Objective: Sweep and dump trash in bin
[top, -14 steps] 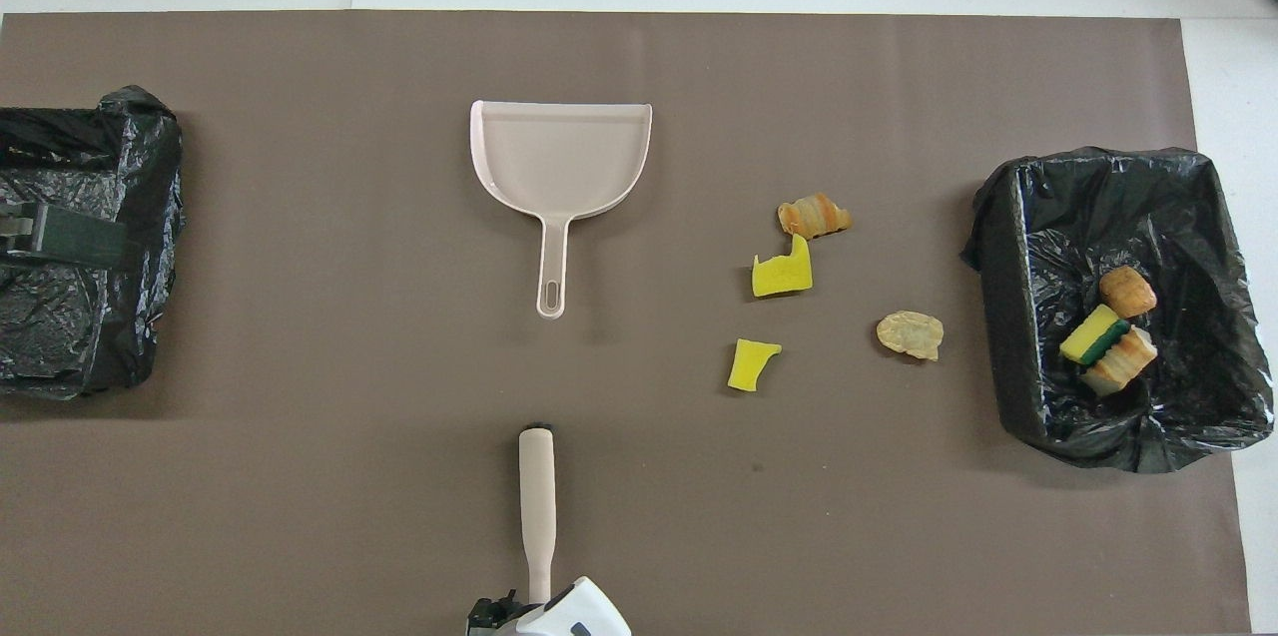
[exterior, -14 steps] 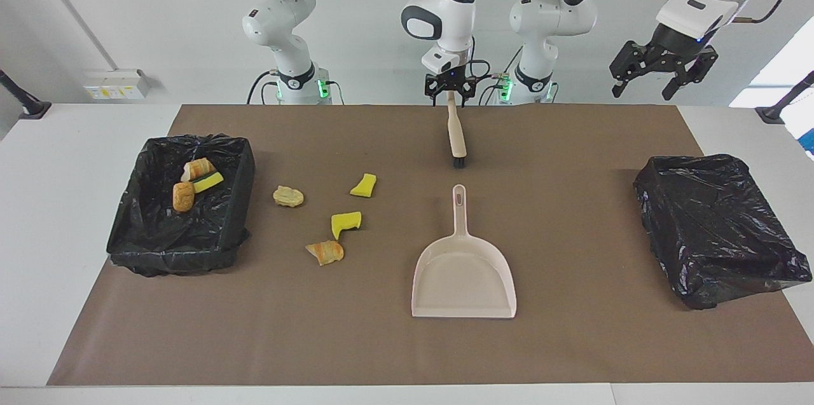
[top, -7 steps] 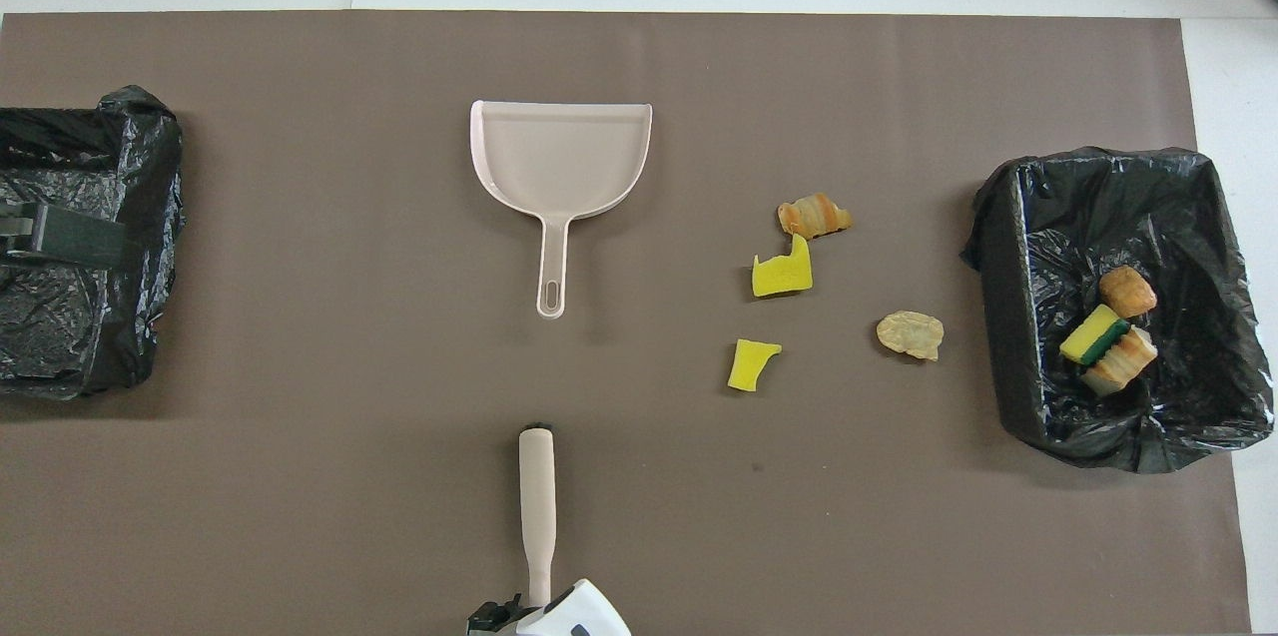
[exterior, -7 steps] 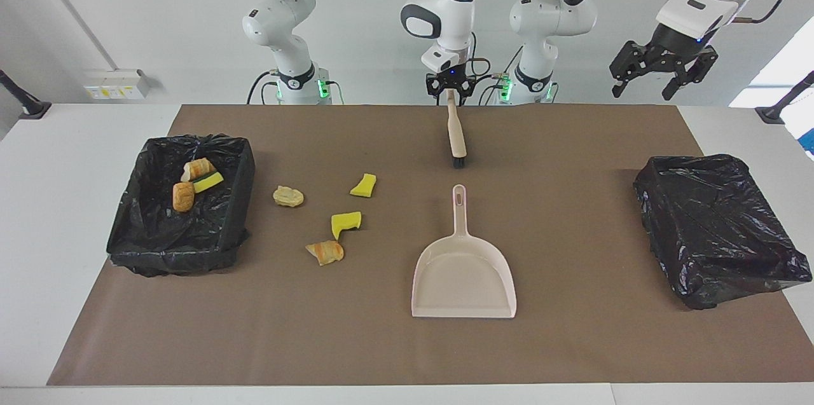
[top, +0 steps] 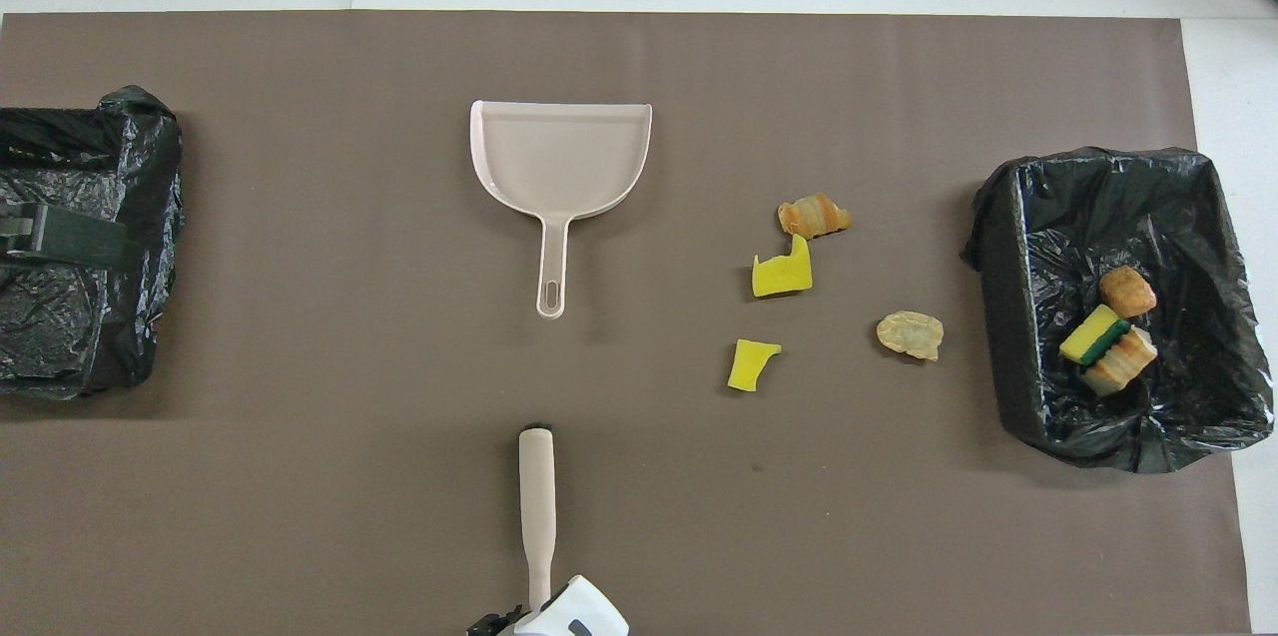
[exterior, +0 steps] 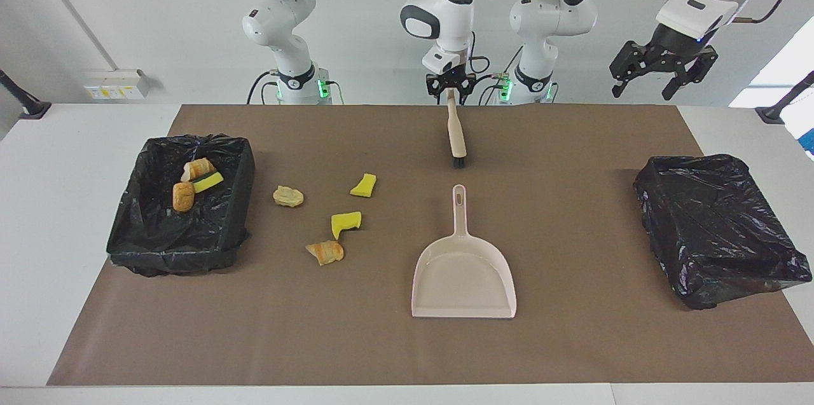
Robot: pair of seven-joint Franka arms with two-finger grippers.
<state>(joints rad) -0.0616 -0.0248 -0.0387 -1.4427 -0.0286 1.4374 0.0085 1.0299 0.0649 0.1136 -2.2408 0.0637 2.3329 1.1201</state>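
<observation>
Several trash scraps lie on the brown mat: a tan lump (exterior: 288, 196), two yellow sponge pieces (exterior: 364, 185) (exterior: 346, 222) and a bread-like lump (exterior: 325, 252). Three more scraps (exterior: 191, 181) sit in the black-lined bin (exterior: 159, 252) at the right arm's end. The beige hand brush (exterior: 455, 131) lies on the mat, its handle pointing toward the robots. My right gripper (exterior: 451, 91) is closing around the end of that handle. The beige dustpan (exterior: 463, 281) lies farther from the robots than the brush. My left gripper (exterior: 664, 74) hangs open and high over the left arm's end.
A second black-lined bin (exterior: 718, 227) stands at the left arm's end of the mat, and the left gripper (top: 60, 237) shows over it from overhead. The brown mat (exterior: 572, 341) covers most of the white table.
My right gripper's fingers have closed in on the brush handle. The brush, dustpan, scraps and left arm have not moved.
</observation>
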